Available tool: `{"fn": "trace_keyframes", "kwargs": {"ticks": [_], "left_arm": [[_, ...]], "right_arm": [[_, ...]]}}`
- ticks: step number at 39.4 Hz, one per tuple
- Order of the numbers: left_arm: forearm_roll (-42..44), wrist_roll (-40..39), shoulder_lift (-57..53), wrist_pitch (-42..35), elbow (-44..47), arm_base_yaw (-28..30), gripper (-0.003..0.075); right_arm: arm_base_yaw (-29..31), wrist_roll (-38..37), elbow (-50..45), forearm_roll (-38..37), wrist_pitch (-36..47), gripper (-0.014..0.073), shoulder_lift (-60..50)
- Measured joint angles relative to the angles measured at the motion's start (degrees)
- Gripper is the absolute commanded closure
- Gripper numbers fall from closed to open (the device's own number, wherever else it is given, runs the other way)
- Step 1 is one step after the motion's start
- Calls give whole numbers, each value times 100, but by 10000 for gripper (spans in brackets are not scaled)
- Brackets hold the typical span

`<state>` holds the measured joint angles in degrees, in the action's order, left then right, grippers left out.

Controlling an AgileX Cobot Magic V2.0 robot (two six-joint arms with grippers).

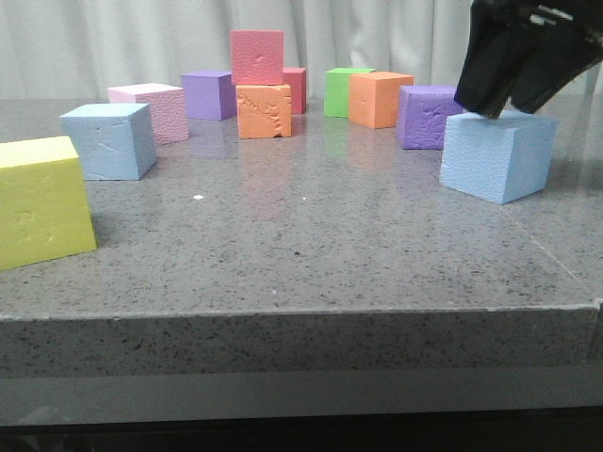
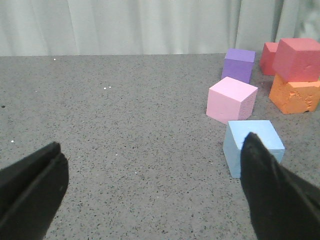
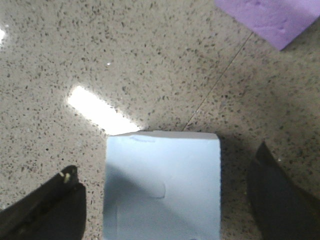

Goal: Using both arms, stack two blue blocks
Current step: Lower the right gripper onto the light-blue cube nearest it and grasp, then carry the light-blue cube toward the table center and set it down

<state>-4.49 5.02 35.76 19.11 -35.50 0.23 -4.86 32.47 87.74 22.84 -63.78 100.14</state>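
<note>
Two pale sky-blue, pitted foam cubes are sitting on the grey speckled table [image 1: 311, 245]: one [image 1: 497, 154] near the right edge beneath the spread right gripper [image 3: 167, 200], the other [image 1: 109, 140] near the left edge, partly behind a finger of the spread left gripper [image 2: 150, 192].

The right tool [image 1: 509, 99] runs off the top and right edges of the front view, so only its lower part shows. The yellow cube [image 1: 42, 202] is cut by the left edge there. A red cube [image 1: 295, 89] at the back is mostly hidden behind the stacked red and orange cubes. In the right wrist view, the blue block [image 3: 162, 185] and both fingers [image 3: 47, 210] are cropped at the bottom, and a purple cube [image 3: 270, 17] is cut at the top.
</note>
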Motion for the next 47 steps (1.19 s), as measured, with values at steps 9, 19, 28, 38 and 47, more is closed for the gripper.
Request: {"fn": "trace_keyframes", "kwargs": {"ticks": [9,19,28,38,47], "left_arm": [[0,0,0,0,0,0,45],[0,0,0,0,0,0,45],[0,0,0,0,0,0,45],[0,0,0,0,0,0,45],[0,0,0,0,0,0,48]], "right_arm": [[0,0,0,0,-49,-20,186],[0,0,0,0,-158,263,195],[-13,0,317,117,-487,263,195],[-760,0,791,283,-435,263,185],[-1777,0,797,348,23,263,349]]}}
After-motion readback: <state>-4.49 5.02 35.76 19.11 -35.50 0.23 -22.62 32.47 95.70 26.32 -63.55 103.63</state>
